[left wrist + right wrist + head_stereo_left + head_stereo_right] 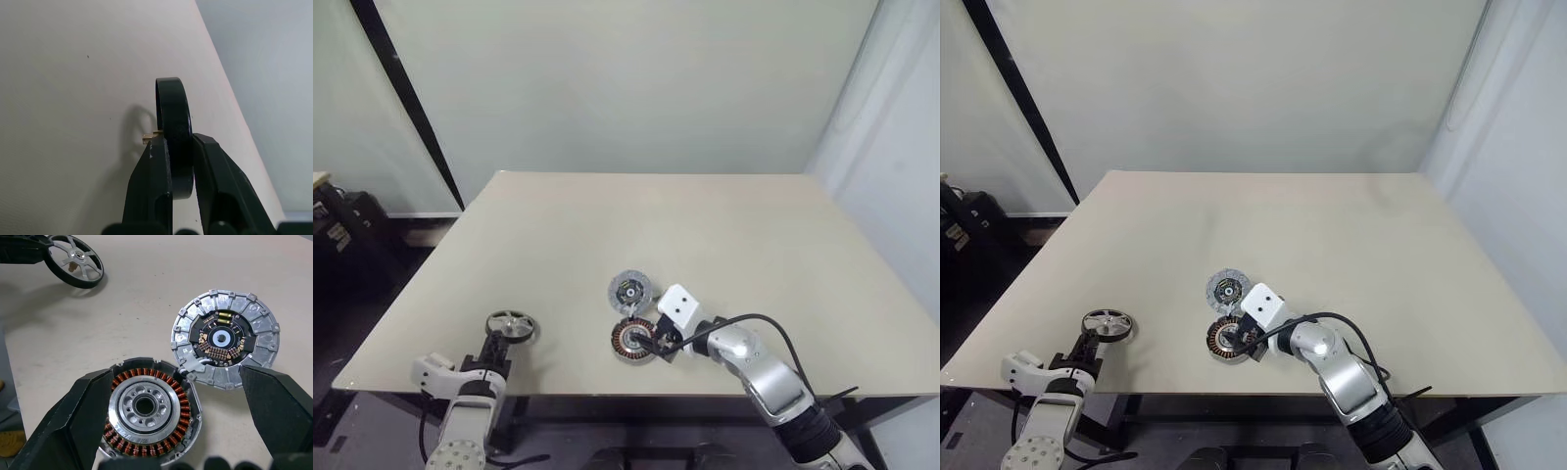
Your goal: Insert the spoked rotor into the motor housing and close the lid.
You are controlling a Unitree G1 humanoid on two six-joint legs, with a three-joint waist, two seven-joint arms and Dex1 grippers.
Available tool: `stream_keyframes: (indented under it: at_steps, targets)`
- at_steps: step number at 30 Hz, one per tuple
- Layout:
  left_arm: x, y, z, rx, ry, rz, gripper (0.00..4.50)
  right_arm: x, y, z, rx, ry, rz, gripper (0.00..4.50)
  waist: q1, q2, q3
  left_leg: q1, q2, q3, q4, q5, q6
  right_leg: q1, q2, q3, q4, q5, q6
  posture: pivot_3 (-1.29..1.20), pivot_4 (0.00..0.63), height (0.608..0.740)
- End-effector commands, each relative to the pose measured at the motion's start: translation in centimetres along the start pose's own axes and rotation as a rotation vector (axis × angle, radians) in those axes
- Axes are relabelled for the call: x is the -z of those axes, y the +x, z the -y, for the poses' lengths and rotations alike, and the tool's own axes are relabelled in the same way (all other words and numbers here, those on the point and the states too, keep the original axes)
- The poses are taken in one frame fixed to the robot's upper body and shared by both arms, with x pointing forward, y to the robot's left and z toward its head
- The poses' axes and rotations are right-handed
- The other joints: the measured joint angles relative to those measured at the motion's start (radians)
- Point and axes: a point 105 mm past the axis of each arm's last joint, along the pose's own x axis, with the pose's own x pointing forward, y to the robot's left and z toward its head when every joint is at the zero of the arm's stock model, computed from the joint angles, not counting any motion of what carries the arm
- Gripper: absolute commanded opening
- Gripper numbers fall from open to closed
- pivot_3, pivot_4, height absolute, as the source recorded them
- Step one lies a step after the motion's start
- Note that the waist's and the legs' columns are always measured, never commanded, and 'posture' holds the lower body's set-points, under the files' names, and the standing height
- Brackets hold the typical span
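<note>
- Nearest to me, at the table's (724, 215) near left corner, my left gripper (499, 345) has its two black fingers (151, 186) pressed together on the spoked rotor (512, 326); in the left wrist view the dark rim stands edge-on between them, with a small brass-coloured stub poking out at one side; I cannot tell whether the rotor still touches the tabletop.
- In the head views the rotor appears as a silvery spoked wheel, tilted up at the tips of that gripper, well apart from the other parts.
- Further right along the near edge, my right gripper (656, 340) sits with its jaws wide apart, one finger (73, 416) over by the lid and the other above the motor housing (633, 339); the pads do not close on it, and from these pictures I cannot tell whether either one brushes its wall.
- The housing rests upright on the table, open at the top; a ring of copper-orange windings surrounds a silvery centre with a dark bore; nothing sits inside it.
- Just beyond the housing lies the lid (630, 291), swung open and flat on the table, joined to the housing's rim by a small hinge piece; its inner face shows a grey segmented ring around a dark hub with small copper-coloured parts.
- Behind all this the beige tabletop runs back to a pale wall.
</note>
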Motion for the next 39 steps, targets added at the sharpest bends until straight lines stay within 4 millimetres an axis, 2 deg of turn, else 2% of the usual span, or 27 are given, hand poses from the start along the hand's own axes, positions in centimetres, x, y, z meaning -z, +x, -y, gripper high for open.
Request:
stream_keyframes:
  at_steps: [1, 7, 12, 18, 23, 31, 39]
  targets:
    - [-1.4, -0.5, 2.9, 0.159, -0.044, 0.010, 0.27, -1.4, -0.5, 0.6, 0.032, -0.036, 0.050, 4.50, 0.000, 0.000, 0.000, 0.000, 0.000, 0.000, 0.000, 0.000, 0.000, 0.000, 0.000, 0.000, 0.000, 0.000, 0.000, 0.00, 0.000, 0.740]
    - [-0.5, -1.9, 6.2, 0.351, -0.127, -0.146, 0.27, -0.1, -1.8, 1.0, 0.004, 0.020, 0.007, 4.50, 0.000, -0.001, 0.000, -0.001, 0.000, -0.001, 0.000, 0.000, 0.000, 0.000, 0.000, 0.000, -0.001, 0.000, 0.000, 0.00, 0.000, 0.740]
    - [3.2, -3.7, 9.4, 0.506, -0.137, -0.436, 0.27, 1.7, -3.5, 0.6, -0.064, 0.081, -0.058, 4.50, 0.000, -0.001, 0.001, -0.001, 0.000, -0.001, 0.000, 0.000, 0.000, 0.000, -0.001, 0.000, -0.002, 0.000, 0.000, 0.00, 0.000, 0.740]
    - [7.1, -4.9, 11.0, 0.571, -0.127, -0.699, 0.27, 3.0, -4.5, 1.6, -0.010, 0.108, -0.097, 4.50, 0.000, 0.000, 0.001, 0.000, 0.001, 0.000, 0.000, -0.001, -0.001, -0.001, -0.001, 0.000, -0.002, 0.000, 0.000, 0.00, 0.000, 0.740]
    - [8.8, -3.9, 11.1, 0.552, -0.100, -0.761, 0.27, 3.3, -4.8, 1.7, 0.019, 0.117, -0.098, 4.50, 0.000, 0.000, 0.001, -0.001, 0.000, 0.000, -0.001, -0.001, -0.001, -0.001, -0.001, 0.000, -0.002, 0.000, 0.000, 0.00, 0.000, 0.740]
    - [10.9, -2.0, 10.1, 0.486, -0.046, -0.788, 0.27, 3.4, -5.1, 2.0, 0.062, 0.119, -0.099, 4.50, 0.000, 0.000, 0.001, -0.001, 0.000, 0.001, -0.004, 0.002, 0.003, -0.002, 0.000, 0.001, -0.002, 0.000, 0.000, 0.00, 0.000, 0.740]
    - [12.5, -1.8, 9.2, 0.451, -0.037, -0.824, 0.27, 3.6, -5.5, 2.1, 0.095, 0.115, -0.102, 4.50, 0.000, 0.000, 0.001, -0.001, 0.000, 0.001, -0.005, 0.002, 0.003, -0.002, 0.000, 0.001, -0.002, 0.000, 0.000, 0.00, 0.000, 0.740]
